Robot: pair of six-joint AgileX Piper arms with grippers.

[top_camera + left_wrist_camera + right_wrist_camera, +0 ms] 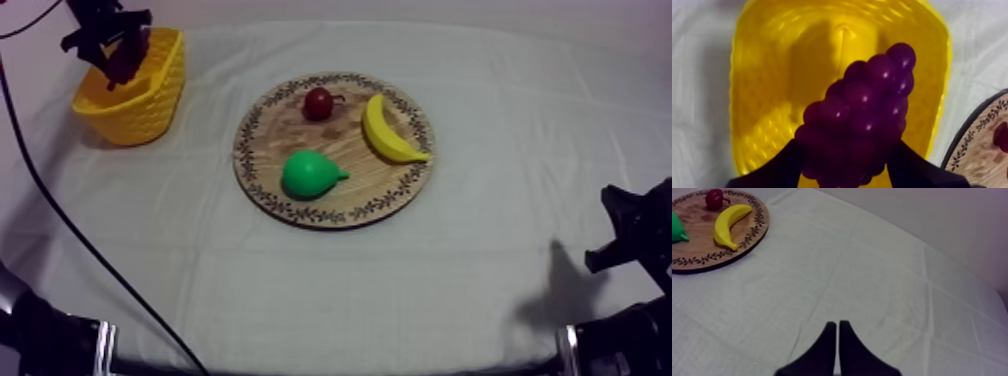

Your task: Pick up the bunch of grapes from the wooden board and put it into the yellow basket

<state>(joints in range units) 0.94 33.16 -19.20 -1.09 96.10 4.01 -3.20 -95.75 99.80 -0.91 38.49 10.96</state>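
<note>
Right wrist view, nearest first: the right gripper (pixel 837 330) has its two black fingers pressed together into a narrow wedge, clenched on nothing. It hangs well above the grey-white cloth (pixel 872 278), off the near right side of the wooden board (pixel 697 225) and well apart from it.

On the board, from the top view, the green pear (pixel 310 174) lies nearest, at the near left of the board's middle, with its narrow end pointing right. The banana (pixel 385 130) lies along the board's right side, bulging toward the board's middle. The small red fruit (pixel 318 103) sits at the board's far side. The three fruits lie apart from one another.

Farther off, to the far left of the board and clear of its rim, stands the yellow basket (pixel 150 100). The left gripper (pixel 118 50) hangs over the basket's opening, on the side away from the board, grasping the bunch of grapes (pixel 128 58). In the left wrist view its fingers (pixel 779 167) press the dark purple bunch from both sides, and the bunch is above the basket's inside. Whether the grapes touch the basket's floor cannot be told.
</note>
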